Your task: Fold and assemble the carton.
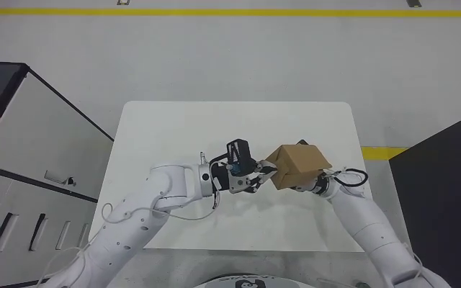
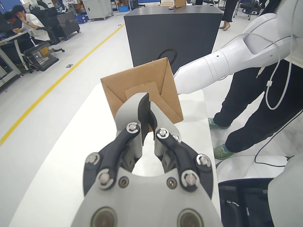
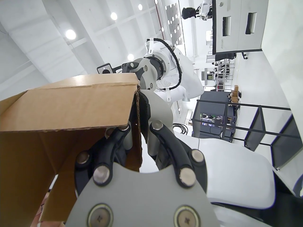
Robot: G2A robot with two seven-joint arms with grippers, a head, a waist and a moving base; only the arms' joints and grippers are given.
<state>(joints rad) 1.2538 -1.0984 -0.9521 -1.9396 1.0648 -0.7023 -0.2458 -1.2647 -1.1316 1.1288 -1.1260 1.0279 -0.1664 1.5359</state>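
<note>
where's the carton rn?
Top view: the carton is over the right half of the table, between the two arms; the right gripper clamps one wall, the left gripper, shut and empty, touches its opposite end.

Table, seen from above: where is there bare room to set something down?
The far strip of the table beyond the carton is bare, as is the patch between the carton and the table's near edge. It is crowded mid-table, where the left gripper touches and the right gripper holds the carton.

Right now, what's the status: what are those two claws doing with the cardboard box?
Left gripper shut, empty, against carton end. Right gripper shut on carton wall. Carton tilted, held by right gripper over table. No obstruction seen.
</note>
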